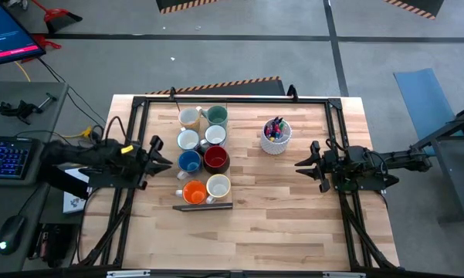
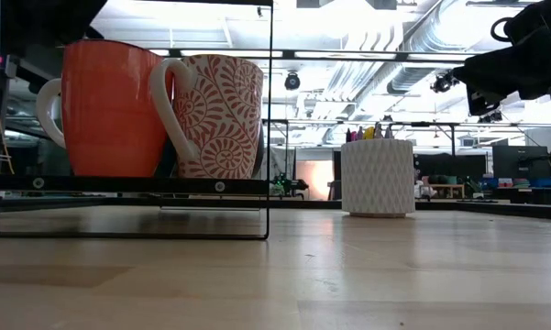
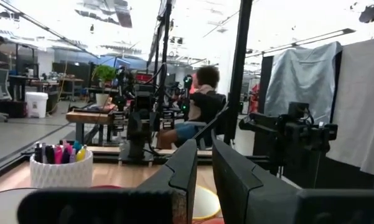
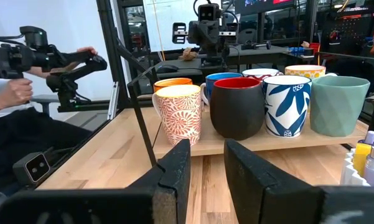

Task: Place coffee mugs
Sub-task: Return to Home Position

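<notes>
Teal mug [image 1: 217, 116] shows from above, not in the low view.

The left arm [image 1: 100, 158] reaches in level from the left edge of the tabletop [image 1: 278, 224]. The left pincer [image 1: 167, 154] is empty, its fingers [image 3: 180, 177] a narrow gap apart. The right arm [image 1: 378, 162] faces it from the right edge, held above the surface. The right pincer [image 1: 301, 164] is also empty, its fingers [image 4: 174, 171] parted wider.

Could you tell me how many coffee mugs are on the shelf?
8 ceramic mugs in four rows, back to front: cream and teal; white and blue-leaf; blue and dark red; orange and red-swirl. None seems hidden.
</notes>
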Controlling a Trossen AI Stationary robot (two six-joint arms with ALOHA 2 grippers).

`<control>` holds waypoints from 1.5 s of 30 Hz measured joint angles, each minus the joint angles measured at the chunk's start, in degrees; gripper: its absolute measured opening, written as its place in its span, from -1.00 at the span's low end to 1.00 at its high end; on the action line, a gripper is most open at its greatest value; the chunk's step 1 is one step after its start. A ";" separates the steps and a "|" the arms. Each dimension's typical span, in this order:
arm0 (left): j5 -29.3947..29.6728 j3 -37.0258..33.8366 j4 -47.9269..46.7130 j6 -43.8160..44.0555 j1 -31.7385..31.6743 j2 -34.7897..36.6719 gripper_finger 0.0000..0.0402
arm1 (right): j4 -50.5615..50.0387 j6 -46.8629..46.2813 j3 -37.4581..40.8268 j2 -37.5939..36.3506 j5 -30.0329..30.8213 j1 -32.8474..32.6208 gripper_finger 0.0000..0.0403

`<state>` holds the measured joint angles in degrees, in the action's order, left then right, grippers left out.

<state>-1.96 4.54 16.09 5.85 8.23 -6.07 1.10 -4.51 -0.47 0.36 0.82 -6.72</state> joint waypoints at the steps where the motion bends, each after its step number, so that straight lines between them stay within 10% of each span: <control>1: -0.60 0.00 -0.47 0.00 -0.44 0.47 -0.81 | 0.00 0.00 0.00 0.00 0.00 -0.02 -0.60; 45: -4.52 -3.85 -14.52 -0.65 -3.37 4.17 -0.81 | -0.02 0.02 0.00 0.00 0.00 -0.02 -0.60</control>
<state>-6.48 0.68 1.57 5.20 4.86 -1.91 1.08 -4.49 -0.47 0.36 0.82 -6.74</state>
